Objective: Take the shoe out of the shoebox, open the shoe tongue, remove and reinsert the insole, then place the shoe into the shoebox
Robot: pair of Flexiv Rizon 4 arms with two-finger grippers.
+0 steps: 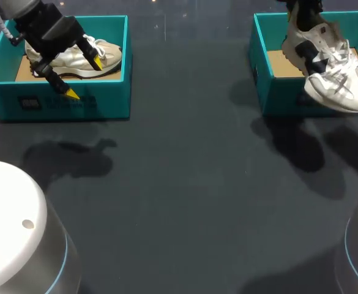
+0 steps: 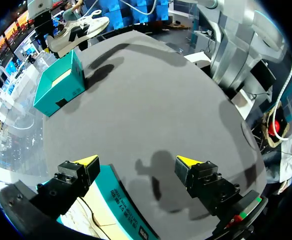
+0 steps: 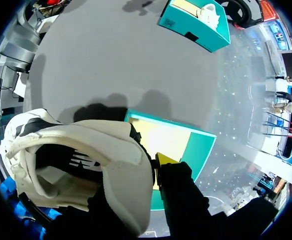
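**White shoe out of its box, held by the heel**

Right claw [image 3: 155,162] grips the white shoe [image 1: 328,67] at the heel collar. The inner finger is hidden. Shoe hangs above the right shoebox [image 1: 276,92], likely so it clears the wall. Left claw [image 1: 85,78] is wide open and empty, astride the left shoebox [image 1: 105,98] wall, with the beige shoe [image 1: 74,58] inside.

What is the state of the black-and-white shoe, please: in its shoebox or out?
Out: the right gripper holds the shoe in the air above its teal shoebox.
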